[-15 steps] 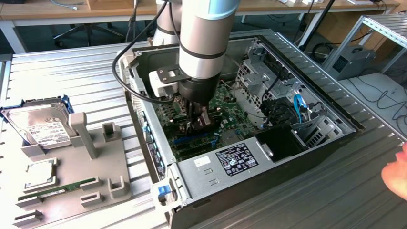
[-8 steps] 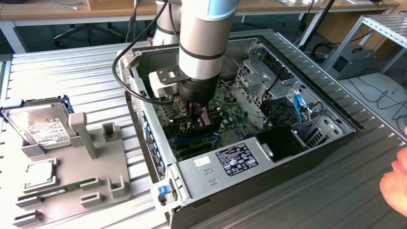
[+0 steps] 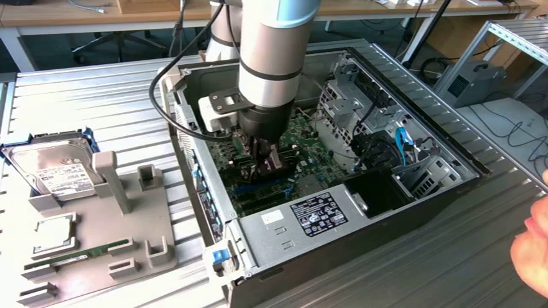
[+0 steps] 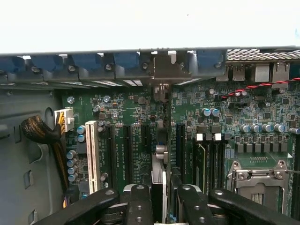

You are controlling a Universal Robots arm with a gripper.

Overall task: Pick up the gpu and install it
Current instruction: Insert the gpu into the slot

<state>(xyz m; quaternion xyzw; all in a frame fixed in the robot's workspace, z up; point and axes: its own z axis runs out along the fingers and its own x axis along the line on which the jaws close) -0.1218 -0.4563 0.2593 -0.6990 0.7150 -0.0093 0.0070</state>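
Exterior view
- Arm — comes down from the top centre of the frame into the open PC case (image 3: 445,154), which lies on its side on the ribbed tabletop (image 3: 102,109), open face up so the board can be reached from above.
- Gripper (image 3: 261,160) — at frame centre, low over the motherboard (image 3: 312,138), closed on the gpu (image 3: 267,168). The card shows as a dark slab held on edge between the fingers, presumably so its connector edge faces the board.
- Fixture (image 3: 120,231) — grey holder at lower left; it carries a hard drive (image 3: 56,170), a CPU (image 3: 51,232) and a memory stick (image 3: 81,251), each in its own seat for picking.
- Power supply (image 3: 312,215) — labelled box at the case's lower end, centre-bottom of the frame.
- Person's hand (image 3: 535,247) — at the right edge, well apart from the case.

Wrist view
- Gripper (image 4: 161,206) — black fingers (image 4: 138,204) at bottom centre, set narrow on the gpu (image 4: 158,180), seen edge-on between them.
- The card runs up the frame in line with the rear bracket opening (image 4: 164,68) at upper centre; judged from this, it is being lined up with a slot and looks not yet fully seated.
- White slot (image 4: 92,150) — left of centre, unoccupied, beside the black slots.
- CPU socket (image 4: 260,180) — lower right, apart from the card.
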